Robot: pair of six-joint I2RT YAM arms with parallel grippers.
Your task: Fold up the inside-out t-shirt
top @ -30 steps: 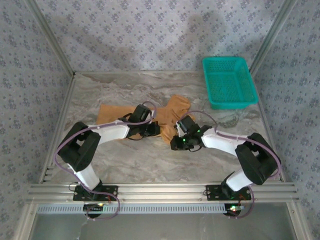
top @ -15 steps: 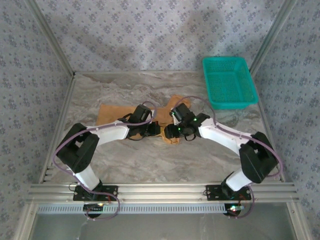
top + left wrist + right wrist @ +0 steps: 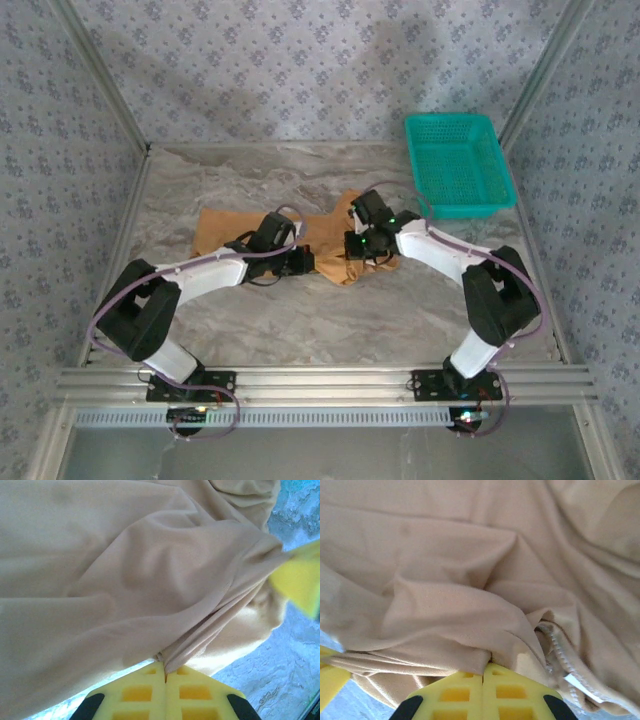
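Note:
The tan inside-out t-shirt (image 3: 225, 226) lies bunched across the middle of the marble table. My left gripper (image 3: 303, 261) is shut on a fold of it near its middle; in the left wrist view the yellow fingers (image 3: 165, 674) pinch a gathered pleat of the t-shirt (image 3: 125, 570). My right gripper (image 3: 356, 245) is shut on the cloth just to the right; its yellow fingers (image 3: 483, 672) clamp a fold of the t-shirt (image 3: 470, 580). A stitched hem and a small white label (image 3: 582, 689) show beside the right fingers.
A teal mesh basket (image 3: 457, 164) stands at the back right of the table (image 3: 300, 310). Metal frame posts and patterned walls close in the sides and back. Bare marble lies in front of the shirt.
My right gripper has moved a little toward the back over the shirt and now grips a fold. The left arm has barely moved, the cloth on the left lying much as before.

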